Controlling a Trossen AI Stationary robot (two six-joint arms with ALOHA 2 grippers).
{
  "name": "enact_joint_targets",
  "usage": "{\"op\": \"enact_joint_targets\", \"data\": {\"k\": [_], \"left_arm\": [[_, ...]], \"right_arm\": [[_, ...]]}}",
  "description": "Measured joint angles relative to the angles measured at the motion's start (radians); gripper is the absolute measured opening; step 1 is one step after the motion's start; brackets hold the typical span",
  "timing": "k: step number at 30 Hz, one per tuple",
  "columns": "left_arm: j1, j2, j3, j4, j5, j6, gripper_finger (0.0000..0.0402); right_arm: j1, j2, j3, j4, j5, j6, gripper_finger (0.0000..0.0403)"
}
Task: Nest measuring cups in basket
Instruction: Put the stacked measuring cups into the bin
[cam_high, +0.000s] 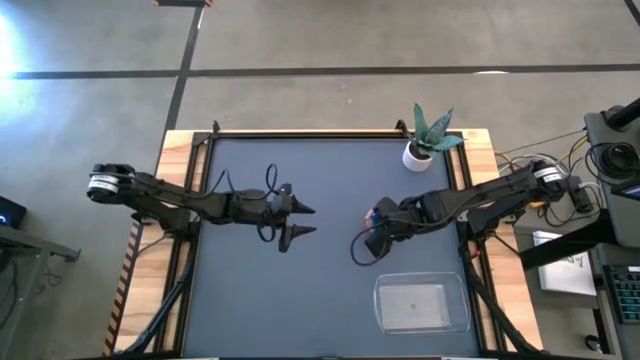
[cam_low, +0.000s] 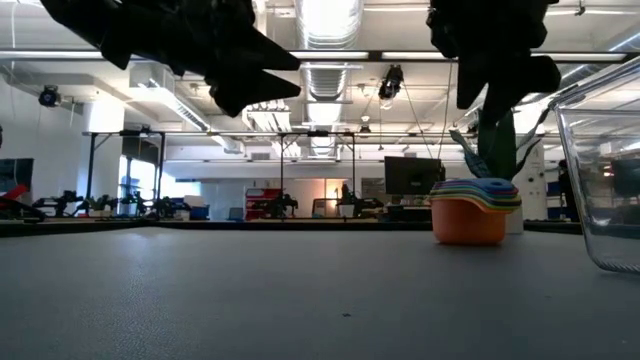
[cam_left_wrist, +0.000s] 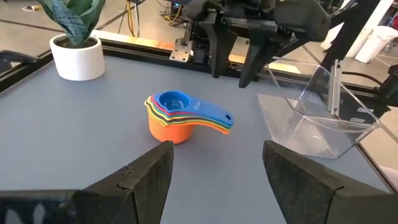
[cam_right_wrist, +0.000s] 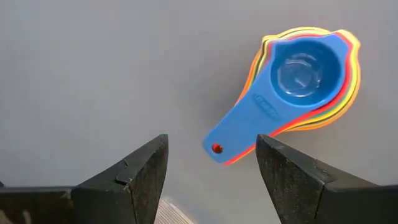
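The measuring cups (cam_left_wrist: 180, 117) sit nested in one stack on the grey table, blue on top and orange at the bottom, with the handles fanned to one side. In the high view the stack (cam_high: 374, 213) shows partly under my right arm. My right gripper (cam_right_wrist: 211, 171) is open and hovers above the table next to the blue handle's end (cam_right_wrist: 217, 147), touching nothing. My left gripper (cam_high: 308, 220) is open in mid-air left of the stack, pointing at it. The clear basket (cam_high: 420, 303) stands on the table near the near edge, right of centre, with nothing in it.
A white plant pot (cam_high: 418, 153) with a green plant stands at the table's far right corner. In the low view the basket's wall (cam_low: 600, 190) rises at the right, close to the stack (cam_low: 472, 212). Bare grey table surface lies between the two grippers and to the left.
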Motion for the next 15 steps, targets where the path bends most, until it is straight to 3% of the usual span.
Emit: {"op": "enact_joint_targets", "data": {"k": [10,15], "left_arm": [[0.0,0.0,-0.002,-0.016,0.025,-0.017,0.0231],[0.0,0.0,-0.002,-0.016,0.026,-0.011,0.0231]], "right_arm": [[0.0,0.147,0.032,-0.017,-0.024,0.049,0.0234],[-0.003,0.191,0.068,-0.045,-0.038,0.027,0.0268]]}}
